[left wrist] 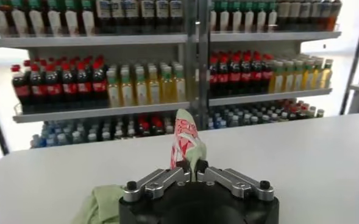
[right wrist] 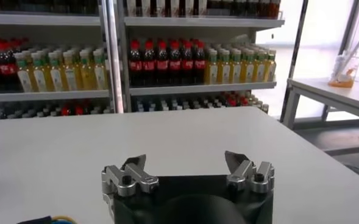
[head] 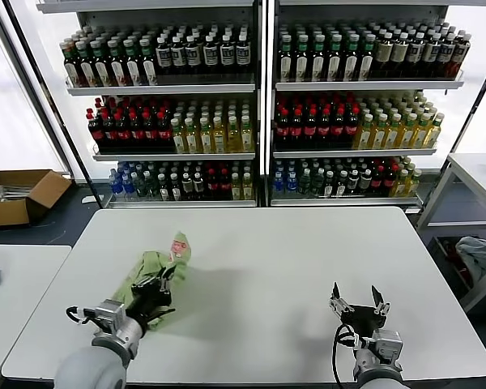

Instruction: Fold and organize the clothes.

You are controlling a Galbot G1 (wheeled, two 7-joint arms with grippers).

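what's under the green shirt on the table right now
The white table lies under the crumpled shirt. The left end effector, shut on the shirt, lifts a printed fold. Anything beneath the heap is covered.

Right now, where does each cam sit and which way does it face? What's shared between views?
Head: on the robot's head, looking forward and down at the white table and drink shelves; both arms show, left gripper shut on the shirt, right gripper open.
Left wrist: behind the left gripper, facing the shelves; shirt pinched upright.
Right wrist: behind the right gripper, facing the shelves and a side table; nothing held.
Shared: table and shelves in all three; shirt in head and left wrist.
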